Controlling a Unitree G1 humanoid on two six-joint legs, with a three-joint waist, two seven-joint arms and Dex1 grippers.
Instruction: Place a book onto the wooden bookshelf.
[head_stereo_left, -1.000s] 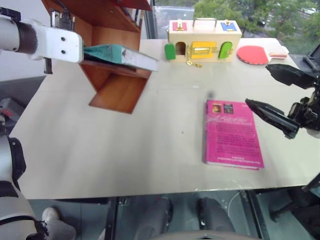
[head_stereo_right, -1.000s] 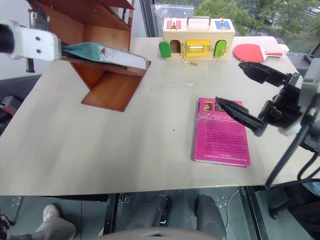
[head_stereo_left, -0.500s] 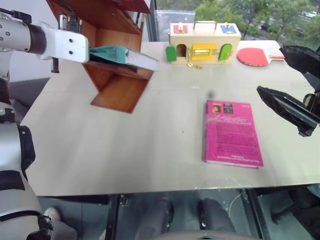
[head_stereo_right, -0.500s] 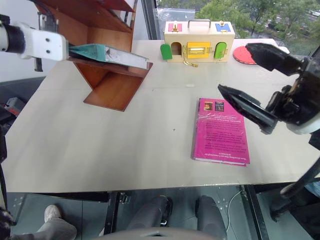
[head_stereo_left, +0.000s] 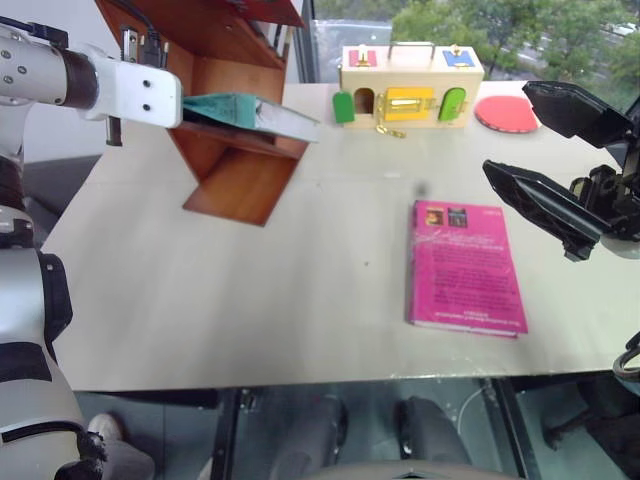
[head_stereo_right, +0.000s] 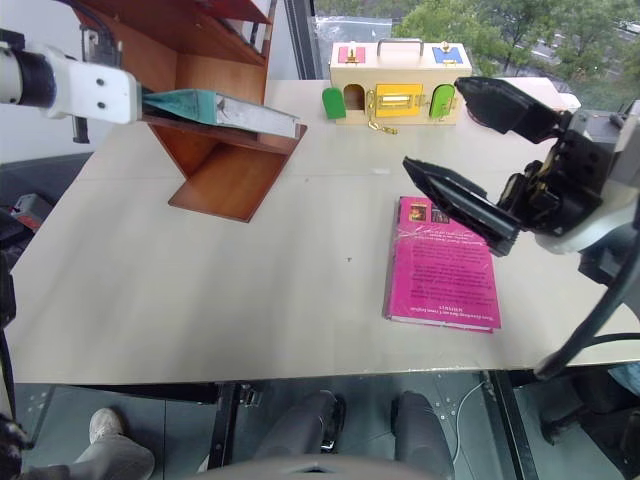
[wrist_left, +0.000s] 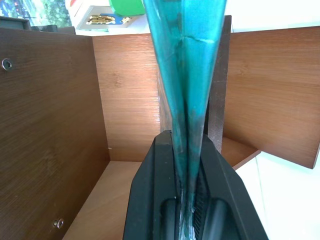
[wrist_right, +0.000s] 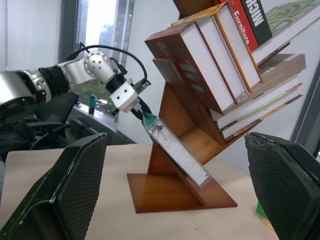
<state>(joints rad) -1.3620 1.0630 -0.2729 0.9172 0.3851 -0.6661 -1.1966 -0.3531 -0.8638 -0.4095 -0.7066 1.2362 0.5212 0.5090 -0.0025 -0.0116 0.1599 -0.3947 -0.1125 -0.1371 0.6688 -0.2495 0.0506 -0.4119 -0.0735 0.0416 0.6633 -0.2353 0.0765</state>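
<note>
The teal book (head_stereo_left: 250, 108) lies tilted on a slanted lower board of the wooden bookshelf (head_stereo_left: 236, 172) at the table's far left. Its free end sticks out past the board toward the table's middle. My left gripper (wrist_left: 187, 146) is shut on the book's near end, its black fingers (wrist_left: 150, 190) clamped on both covers just outside the shelf. The right wrist view shows the book (wrist_right: 176, 152) leaning along the shelf's board (wrist_right: 175, 195). My right gripper (head_stereo_left: 510, 130) hangs in the air over the table's right side, open wide with nothing between its fingers.
A magenta-pink book (head_stereo_left: 463, 265) lies flat on the pale table (head_stereo_left: 200, 300), right of centre and below my right gripper. A toy box with coloured doors (head_stereo_left: 408, 85) and a red paddle (head_stereo_left: 505, 110) sit at the far edge. Several books (wrist_right: 225, 50) fill the upper shelves.
My right gripper has risen and swung to the left, still open. The left gripper and the teal book have stayed in place.
</note>
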